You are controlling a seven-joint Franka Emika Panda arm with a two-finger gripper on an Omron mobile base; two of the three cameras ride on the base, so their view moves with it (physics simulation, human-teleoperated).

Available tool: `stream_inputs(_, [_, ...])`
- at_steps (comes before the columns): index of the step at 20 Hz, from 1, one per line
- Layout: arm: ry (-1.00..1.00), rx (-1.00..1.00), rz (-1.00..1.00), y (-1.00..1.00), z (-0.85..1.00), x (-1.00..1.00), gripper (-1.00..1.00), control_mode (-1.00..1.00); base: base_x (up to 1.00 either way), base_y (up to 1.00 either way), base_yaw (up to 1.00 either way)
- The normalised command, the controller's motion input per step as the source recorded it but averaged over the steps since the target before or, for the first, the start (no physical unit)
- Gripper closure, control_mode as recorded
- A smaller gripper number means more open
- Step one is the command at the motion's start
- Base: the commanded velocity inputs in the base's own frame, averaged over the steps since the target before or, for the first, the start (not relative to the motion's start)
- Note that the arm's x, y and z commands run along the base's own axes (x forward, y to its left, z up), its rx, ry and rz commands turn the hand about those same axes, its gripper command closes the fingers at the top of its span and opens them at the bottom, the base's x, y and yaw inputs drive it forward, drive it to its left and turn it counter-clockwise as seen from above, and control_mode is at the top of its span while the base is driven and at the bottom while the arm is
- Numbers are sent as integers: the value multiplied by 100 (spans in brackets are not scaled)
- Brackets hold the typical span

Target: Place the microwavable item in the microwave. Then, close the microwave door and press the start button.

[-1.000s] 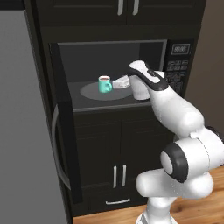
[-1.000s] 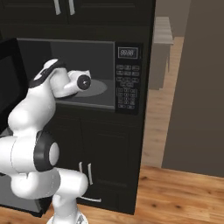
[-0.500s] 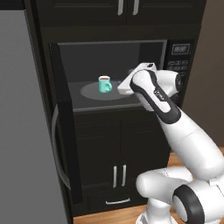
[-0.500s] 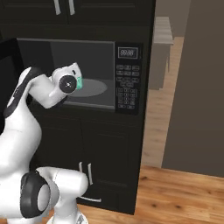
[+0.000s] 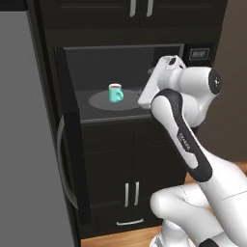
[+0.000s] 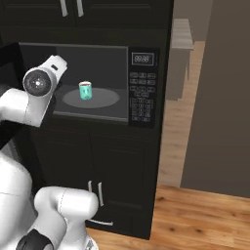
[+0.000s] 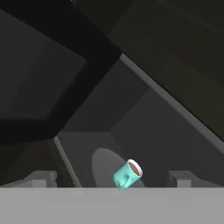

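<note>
The teal mug with brown liquid stands upright on the grey turntable inside the open microwave. In the right base view the mug sits left of the keypad panel. My white hand hovers at the right side of the cavity mouth, clear of the mug. In the hand view my gripper is open, its fingertips wide apart with nothing between them, and the mug lies ahead. The microwave door is swung open to the left, its silver bar handle facing outward.
Dark cabinet doors with short silver handles sit below the microwave, more above it. A grey wall panel stands left of the open door. Wooden floor and a passage lie to the right of the cabinet column.
My hand has drawn back from beside the mug to the right side of the opening, and the arm has swung back. The mug stays put on the turntable.
</note>
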Motion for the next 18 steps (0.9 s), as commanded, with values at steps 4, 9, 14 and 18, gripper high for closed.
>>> stream_inputs(4, [0,-39,13,0,17,-100,-100,-100,0,0,0])
stream_inputs(9, [-1,-38,19,0,0,-100,-100,-100,0,0,0])
stream_inputs(14, [-18,-29,26,-2,-5,-100,-100,-100,0,0,0])
stream_inputs(18, [-46,-24,23,0,-1,-100,-100,-100,0,0,0])
